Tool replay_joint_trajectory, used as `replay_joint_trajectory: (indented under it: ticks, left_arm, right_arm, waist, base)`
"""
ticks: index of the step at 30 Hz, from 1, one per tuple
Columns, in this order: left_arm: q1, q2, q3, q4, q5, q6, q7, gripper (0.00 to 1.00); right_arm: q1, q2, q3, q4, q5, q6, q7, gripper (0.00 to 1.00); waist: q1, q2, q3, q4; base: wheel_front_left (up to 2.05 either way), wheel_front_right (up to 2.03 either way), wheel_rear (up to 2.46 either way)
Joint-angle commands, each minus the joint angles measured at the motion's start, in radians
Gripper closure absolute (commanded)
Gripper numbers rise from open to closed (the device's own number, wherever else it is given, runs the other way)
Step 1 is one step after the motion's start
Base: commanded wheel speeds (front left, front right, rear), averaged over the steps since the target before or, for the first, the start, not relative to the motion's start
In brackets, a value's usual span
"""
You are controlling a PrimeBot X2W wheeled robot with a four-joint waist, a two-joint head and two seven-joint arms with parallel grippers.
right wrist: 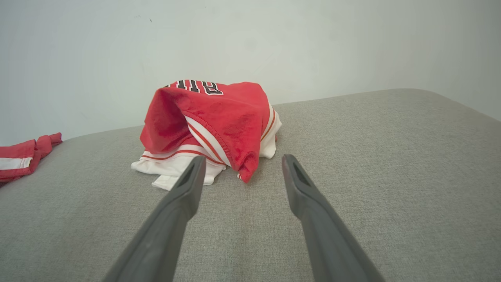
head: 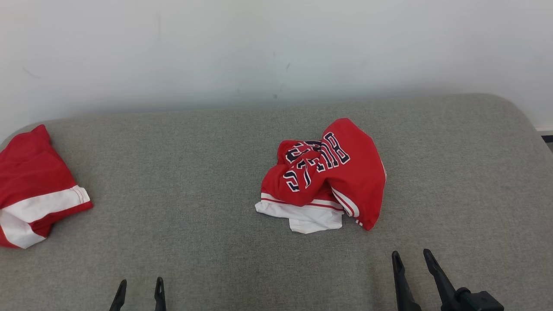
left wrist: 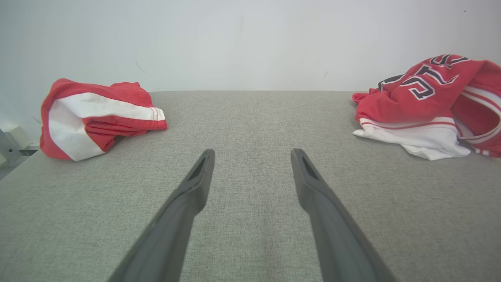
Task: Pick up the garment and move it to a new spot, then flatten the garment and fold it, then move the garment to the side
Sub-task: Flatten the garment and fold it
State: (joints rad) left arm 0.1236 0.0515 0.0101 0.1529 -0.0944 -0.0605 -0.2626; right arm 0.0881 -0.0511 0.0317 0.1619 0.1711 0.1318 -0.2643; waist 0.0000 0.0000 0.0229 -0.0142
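Note:
The garment [head: 328, 177] is a crumpled red jersey with white trim and dark lettering, heaped near the middle of the grey cushioned surface [head: 194, 181]. It appears at the right of the left wrist view [left wrist: 426, 102] and straight ahead in the right wrist view [right wrist: 211, 125]. My right gripper [head: 412, 255] stands open just in front of its near right corner, apart from the cloth [right wrist: 242, 161]. My left gripper [head: 141, 284] is open at the lower left, well to the garment's left, with bare fabric between its fingers [left wrist: 252, 153].
A second red and white garment [head: 34, 190] lies folded at the surface's far left edge [left wrist: 94, 117]. A pale wall [head: 276, 47] runs behind the surface. The surface's right end curves down to a strip of floor [head: 545, 136].

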Motion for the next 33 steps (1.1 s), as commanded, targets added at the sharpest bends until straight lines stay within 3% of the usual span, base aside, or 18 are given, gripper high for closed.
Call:
replay_joint_trajectory:
  ticks: [1, 22, 33]
  left_arm:
    - [0.000, -0.002, 0.003, 0.000, 0.001, 0.002, -0.003, 0.00]
    - [-0.001, -0.002, 0.006, 0.001, -0.003, 0.000, -0.003, 0.00]
    - [-0.053, -0.002, -0.034, 0.002, -0.018, 0.000, -0.003, 0.00]
  right_arm:
    - [0.003, 0.002, 0.000, 0.000, -0.004, -0.002, 0.000, 0.00]
    - [0.003, 0.002, 0.003, 0.002, -0.012, -0.002, 0.000, 0.00]
    - [-0.157, 0.001, 0.073, 0.112, -0.065, -0.002, 0.000, 0.00]
  waist:
    - [0.0000, 0.0000, 0.000, 0.000]
    - [0.0000, 0.0000, 0.002, 0.002]
    - [0.0000, 0.0000, 0.055, 0.087]
  base:
    - [0.00, 0.00, 0.00]
    - [0.00, 0.00, 0.00]
    - [0.00, 0.00, 0.00]
